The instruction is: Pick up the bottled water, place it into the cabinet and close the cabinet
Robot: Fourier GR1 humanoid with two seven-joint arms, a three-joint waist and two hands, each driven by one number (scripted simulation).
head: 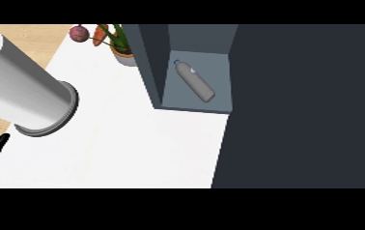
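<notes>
A: Your left hand [3, 140] shows only as a black sliver at the left edge of the head view, below the wide grey cylinder standing on the counter [32, 96]. I cannot tell how that hand is set.

B: And your right hand?

A: You won't find it in the view at all.

B: Where is the bottle?

A: You see the clear plastic water bottle with a small blue cap [194, 80] lying on its side on the floor of the open compartment of the dark slate-grey cabinet [292, 108]. Its cap points toward the back left corner, and its base toward the front right.

B: How does it look?

A: Slim, greyish and see-through, narrowing at the neck, lying diagonally. Nothing touches it but the cabinet floor.

B: What else do you have on the white counter [121, 142]?

A: A leafy green plant in a tan pot [121, 48] stands just left of the cabinet wall, with a purple-red round flower on one of its stems.
</notes>
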